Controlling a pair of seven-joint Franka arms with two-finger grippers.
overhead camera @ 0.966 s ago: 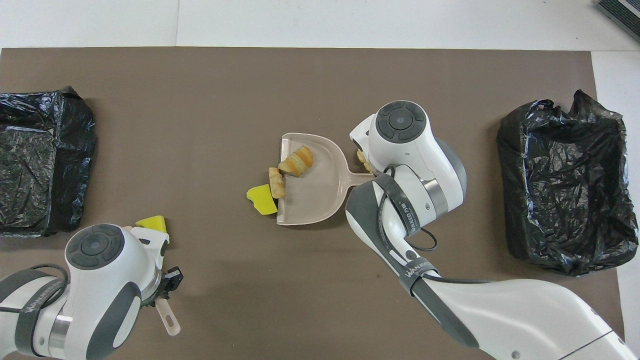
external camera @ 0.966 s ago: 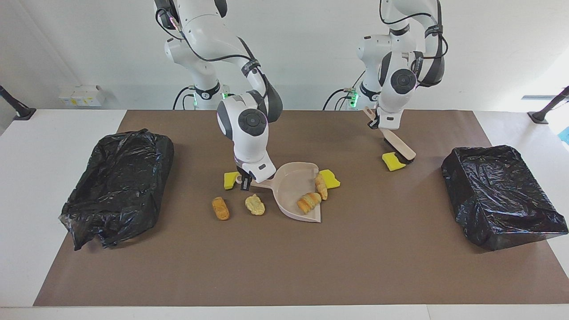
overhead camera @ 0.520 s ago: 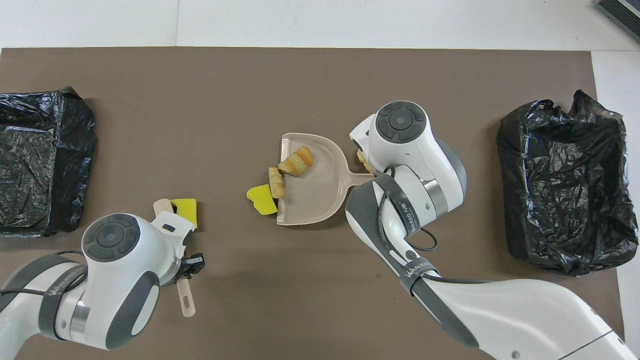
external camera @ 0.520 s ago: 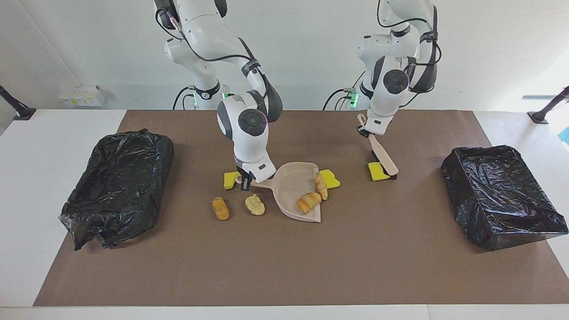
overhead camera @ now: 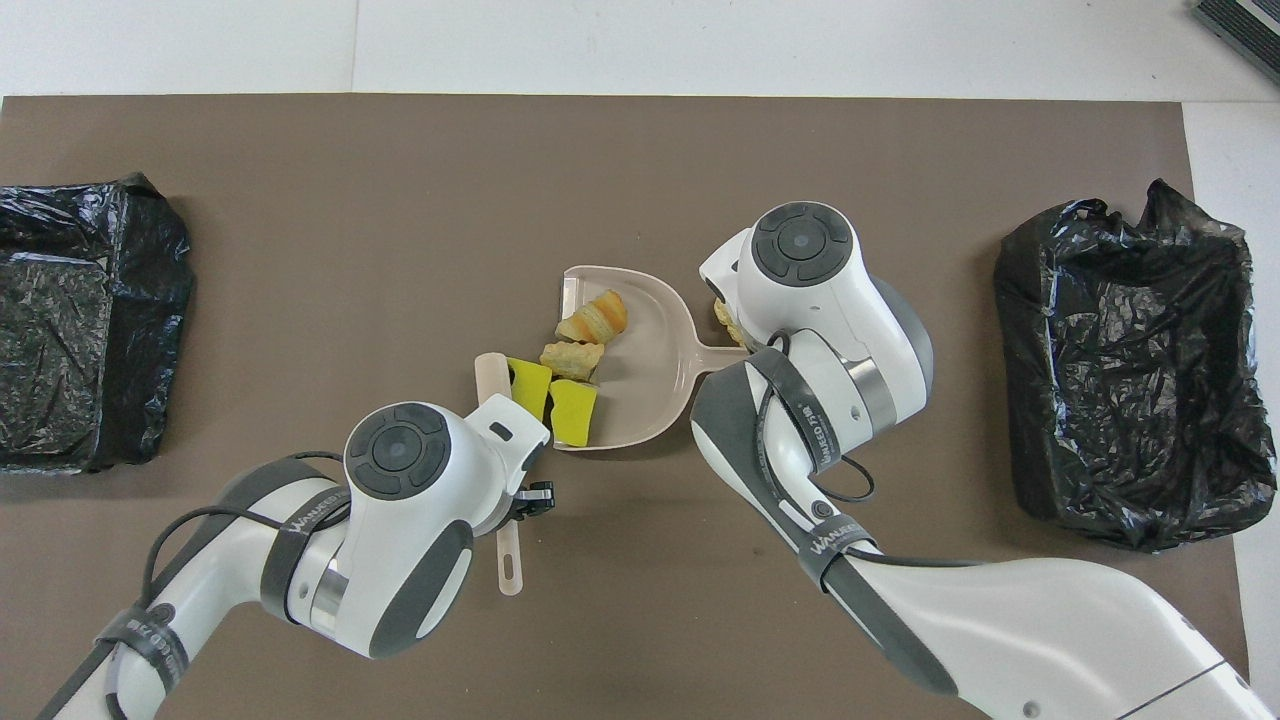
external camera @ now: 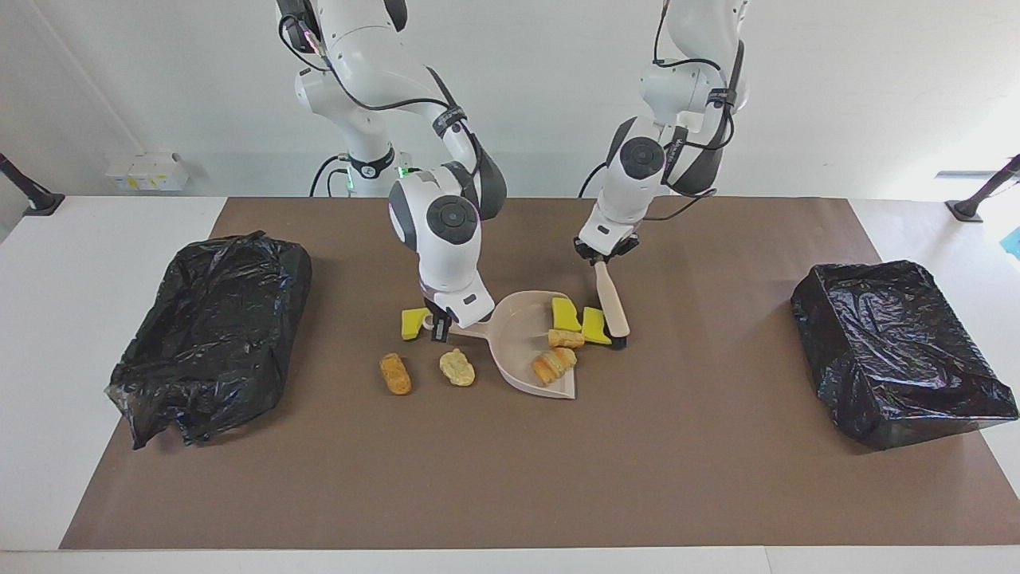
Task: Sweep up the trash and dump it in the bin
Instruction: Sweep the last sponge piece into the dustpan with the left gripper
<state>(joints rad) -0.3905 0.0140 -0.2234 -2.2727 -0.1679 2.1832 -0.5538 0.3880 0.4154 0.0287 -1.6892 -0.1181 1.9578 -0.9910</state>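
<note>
Facing view: we see yellow sponge chunks (external camera: pixel 566 314) and bread pieces (external camera: pixel 553 363) in the beige dustpan (external camera: pixel 518 344), its handle clamped in our right gripper (external camera: pixel 440 324); our left gripper (external camera: pixel 603 255) grips the brush (external camera: pixel 612 301). Brown mat (external camera: pixel 510 470), black-bagged bins (external camera: pixel 896 351), white wall (external camera: pixel 876 96).

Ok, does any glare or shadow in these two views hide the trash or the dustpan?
Facing view: white sheen streaks the black bin bag at the left arm's end, while the dustpan and the trash in it are evenly lit. Overhead view: similar sheen on the other bag, and only a soft arm shadow on the mat.
</note>
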